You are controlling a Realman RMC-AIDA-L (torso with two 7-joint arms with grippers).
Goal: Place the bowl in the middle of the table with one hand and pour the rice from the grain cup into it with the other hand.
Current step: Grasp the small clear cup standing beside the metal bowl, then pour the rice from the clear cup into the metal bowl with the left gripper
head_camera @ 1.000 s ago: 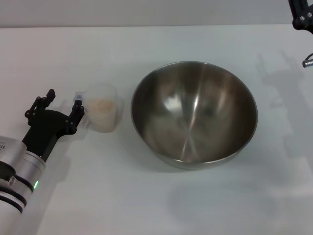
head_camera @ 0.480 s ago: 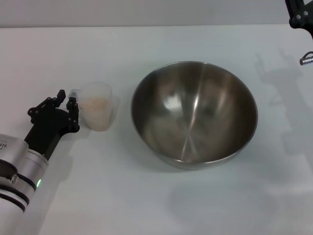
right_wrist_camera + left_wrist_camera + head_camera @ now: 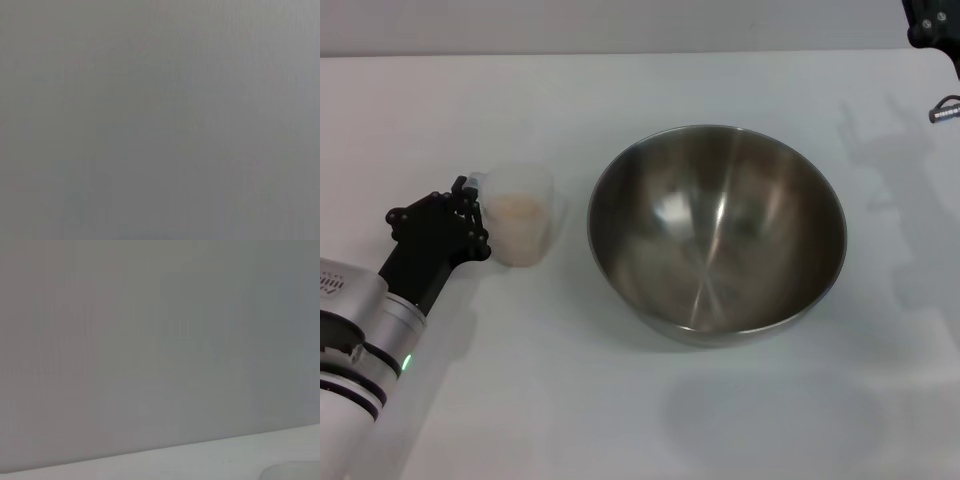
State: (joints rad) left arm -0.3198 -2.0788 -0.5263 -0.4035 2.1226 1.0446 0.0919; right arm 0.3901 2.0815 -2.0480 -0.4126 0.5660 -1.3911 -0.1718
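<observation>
The steel bowl point(image 3: 715, 230) stands upright and empty in the middle of the white table point(image 3: 620, 410). The clear grain cup point(image 3: 528, 228) stands just left of it, apart from it, with pale rice point(image 3: 518, 210) inside. My left gripper point(image 3: 468, 208) is at the cup's left side, its black fingers closed together on the cup's handle. The cup rests on the table. My right gripper point(image 3: 932, 28) is raised at the far right corner, mostly out of view, with a silver piece point(image 3: 945, 108) below it.
The left wrist view shows a grey wall and a strip of the table's edge point(image 3: 225, 455). The right wrist view shows only plain grey. The arm's shadow lies on the table right of the bowl.
My left gripper's fingers were spread beside the cup and have closed on its handle. The cup shifted slightly left. The right gripper has shifted a little sideways.
</observation>
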